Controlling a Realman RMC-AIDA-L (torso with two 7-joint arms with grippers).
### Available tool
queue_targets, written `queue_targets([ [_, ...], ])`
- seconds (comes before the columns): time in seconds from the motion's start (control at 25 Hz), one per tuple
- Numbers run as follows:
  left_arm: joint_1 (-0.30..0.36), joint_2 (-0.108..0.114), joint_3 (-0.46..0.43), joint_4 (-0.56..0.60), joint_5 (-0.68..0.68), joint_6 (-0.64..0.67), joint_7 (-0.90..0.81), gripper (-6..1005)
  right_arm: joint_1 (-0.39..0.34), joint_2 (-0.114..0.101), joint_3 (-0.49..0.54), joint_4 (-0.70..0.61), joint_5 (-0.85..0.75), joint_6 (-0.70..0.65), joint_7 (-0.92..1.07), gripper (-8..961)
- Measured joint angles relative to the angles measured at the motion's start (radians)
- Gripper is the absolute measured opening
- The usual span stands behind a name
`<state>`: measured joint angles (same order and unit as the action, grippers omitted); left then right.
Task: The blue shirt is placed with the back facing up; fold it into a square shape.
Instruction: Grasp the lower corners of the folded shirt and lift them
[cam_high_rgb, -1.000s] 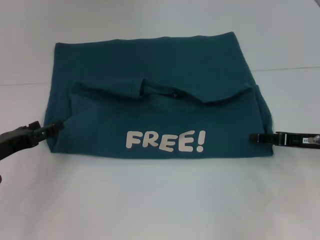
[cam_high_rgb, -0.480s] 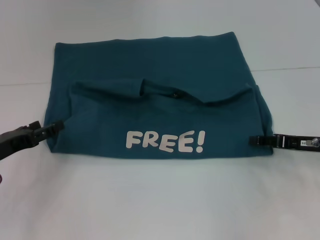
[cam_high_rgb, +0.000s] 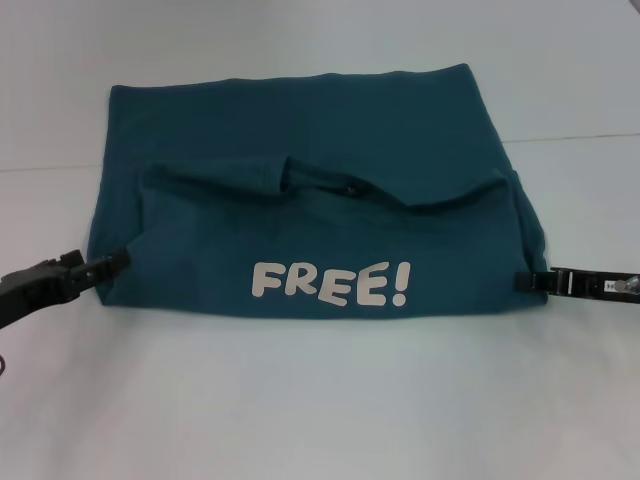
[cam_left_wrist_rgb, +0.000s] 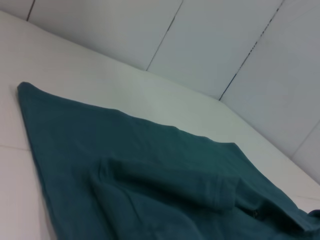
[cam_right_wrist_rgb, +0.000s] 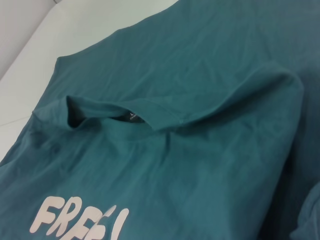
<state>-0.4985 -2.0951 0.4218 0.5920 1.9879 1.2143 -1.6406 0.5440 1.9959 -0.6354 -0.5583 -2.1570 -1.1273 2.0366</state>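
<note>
On the white worktop (cam_high_rgb: 320, 400), the blue shirt (cam_high_rgb: 300, 180) folded over, "FREE!" lettering (cam_high_rgb: 330, 283) facing up (collar showing above it), left gripper (cam_high_rgb: 112, 262) at its left edge, right gripper (cam_high_rgb: 527, 281) at its right edge, only the right one apparently just touching cloth, fingers' state unclear.

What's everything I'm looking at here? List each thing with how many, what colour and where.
blue shirt: one, dark teal-blue, lying folded in the middle of the table, near half doubled over the far half, collar showing along the folded edge.
lettering "FREE!": one print, white, on the near folded layer, close to its front edge.
table: one, white, under the shirt.
wall: white panels with dark seams, beyond the table's far edge.
left tool: one, black, at the shirt's left edge.
right tool: one, black, at the shirt's right edge.
</note>
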Motion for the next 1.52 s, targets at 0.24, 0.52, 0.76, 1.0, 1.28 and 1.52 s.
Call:
queue_targets([
  [0.24, 0.0, 0.0, 0.0, 0.001, 0.014, -0.012, 0.0, 874, 0.0, 0.002, 0.039, 0.002, 0.001, -0.025, -0.038, 75],
  [0.52, -0.004, 0.0, 0.004, 0.001, 0.031, -0.045, 0.024, 870, -0.002, 0.004, 0.044, 0.002, 0.013, -0.06, -0.05, 56],
  [0.76, -0.019, -0.019, 0.132, 0.001, 0.032, -0.16, 0.034, 866, -0.012, 0.004, 0.056, 0.0, 0.039, -0.085, -0.056, 57],
  [1.0, -0.034, -0.03, 0.198, 0.001, 0.032, -0.243, 0.035, 862, -0.015, 0.004, 0.059, -0.002, 0.05, -0.097, -0.056, 57],
  [1.28, -0.054, -0.031, 0.21, 0.002, 0.031, -0.268, 0.037, 858, -0.015, 0.006, 0.059, 0.0, 0.051, -0.093, -0.056, 56],
  [1.52, -0.064, -0.034, 0.256, 0.0, 0.032, -0.291, 0.04, 855, -0.017, 0.008, 0.063, 0.0, 0.051, -0.092, -0.056, 56],
])
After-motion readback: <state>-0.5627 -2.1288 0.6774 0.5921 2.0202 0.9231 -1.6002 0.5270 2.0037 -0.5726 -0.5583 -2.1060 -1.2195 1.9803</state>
